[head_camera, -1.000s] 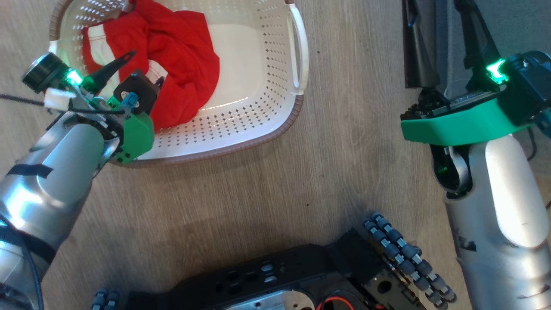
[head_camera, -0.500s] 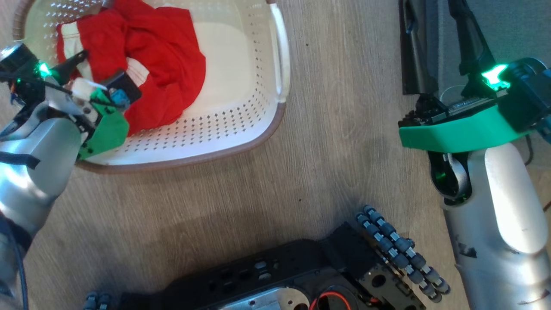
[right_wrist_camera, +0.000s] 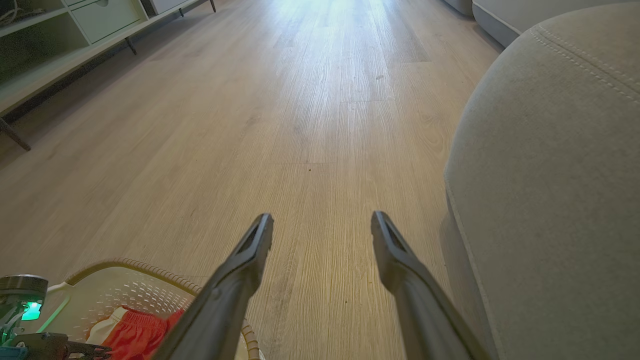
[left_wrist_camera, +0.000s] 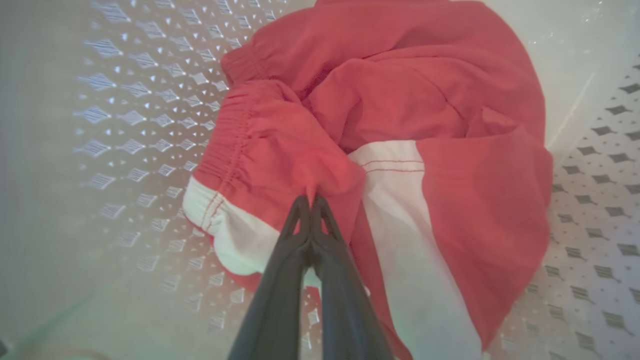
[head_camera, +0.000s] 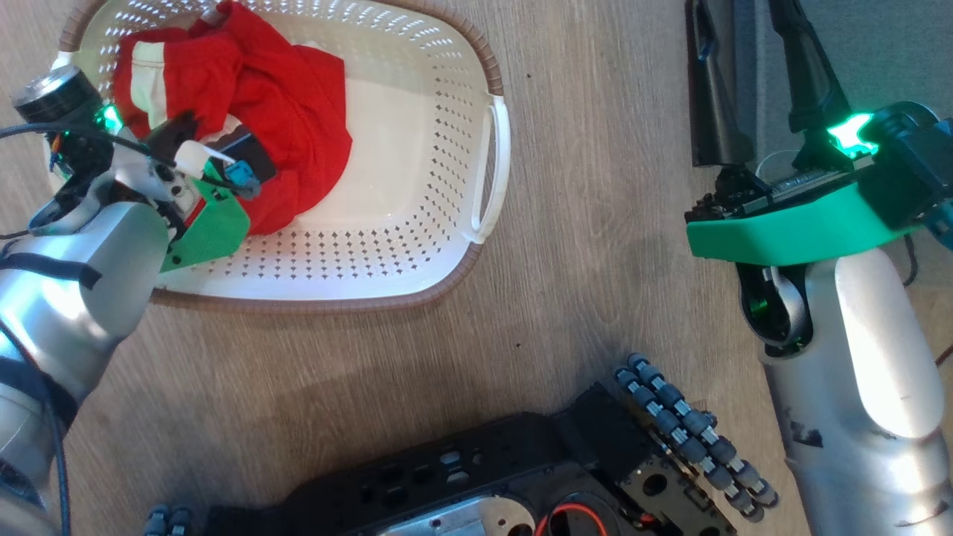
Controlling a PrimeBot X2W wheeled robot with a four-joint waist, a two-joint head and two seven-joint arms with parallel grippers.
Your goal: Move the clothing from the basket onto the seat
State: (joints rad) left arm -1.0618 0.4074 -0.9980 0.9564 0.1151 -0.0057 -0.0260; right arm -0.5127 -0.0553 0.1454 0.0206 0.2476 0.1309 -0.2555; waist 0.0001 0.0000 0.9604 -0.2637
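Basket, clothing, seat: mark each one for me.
basket point(head_camera: 327, 304), head view, brown rim nearest the robot.
clothing point(left_wrist_camera: 475, 200), left wrist view, red panel beside the white one.
seat point(right_wrist_camera: 550, 175), right wrist view, rounded grey side.

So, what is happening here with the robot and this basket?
The robot is starting to empty the basket, which stands on the wooden floor. Its left gripper is down inside the basket, and its fingers are shut on a fold of the red and white clothing. The clothing lies in the basket and is not yet lifted. The right gripper is open and holds nothing; it hangs over the floor beside the grey seat.
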